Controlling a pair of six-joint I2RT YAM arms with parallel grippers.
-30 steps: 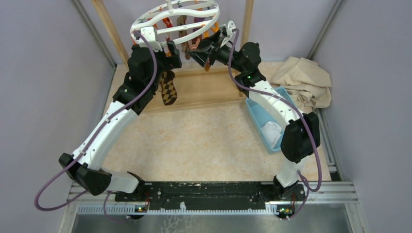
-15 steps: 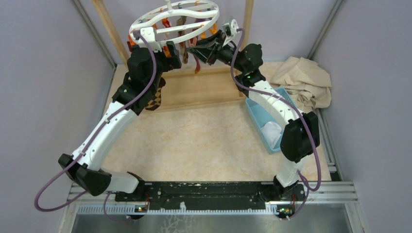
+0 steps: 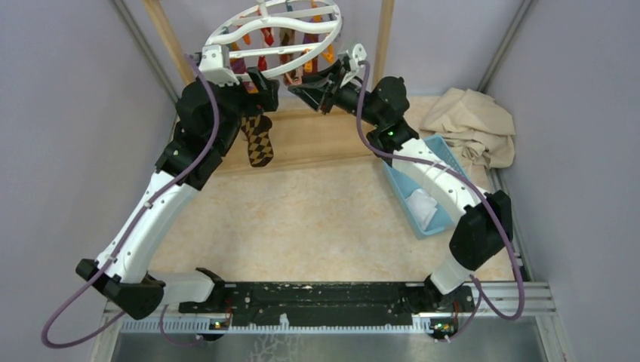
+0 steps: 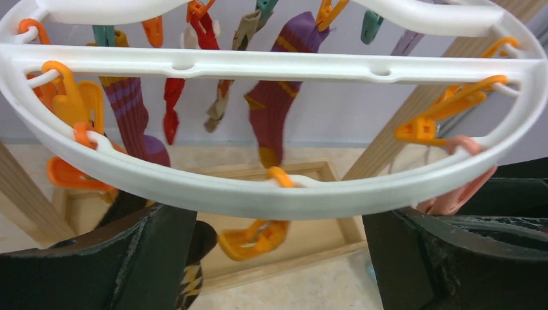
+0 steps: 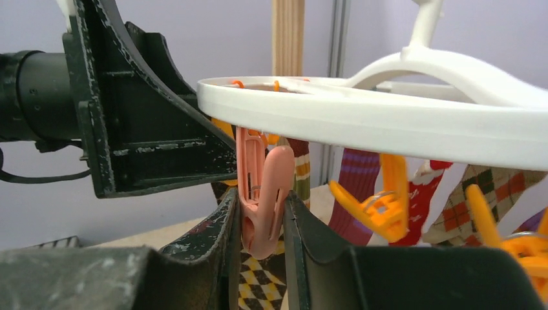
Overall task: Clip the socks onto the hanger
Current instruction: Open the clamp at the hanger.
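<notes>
Just changed: the hanger (image 5: 362, 119) sits more tipped than a second ago, and from above its ring reads as a rounder oval. The left arm (image 3: 162, 200) has shifted leftward. The right arm (image 3: 430, 170) has reached further in, its elbow pushed outward.
Sock: the brown-diamond sock (image 3: 260, 140) swung behind the left arm half a second ago. It hangs in plain view again under the ring's near rim.
Meaning: the ring seems to have been turned so a free peg faces the right side. Clipping this sock looks like a step already finished.
Right gripper (image 5: 262, 213): fingers drawn narrow onto the pink peg (image 5: 258, 168), one pressing each side. The peg hangs from the near rim.
Left gripper (image 4: 278, 223): fingers spread wide with an orange peg hanging between them, the near rim crossing just above the gap.
Sock's hold: its top is hidden. It lies just beside an orange peg (image 4: 255, 237), but I cannot tell whether that peg grips it.
Arm pose: both arms are raised and stretched far forward, their wrists meeting under the ring from opposite sides.
Already hung: a purple sock (image 4: 278, 97) and a red sock (image 4: 173, 97) dangle from inner pegs.
</notes>
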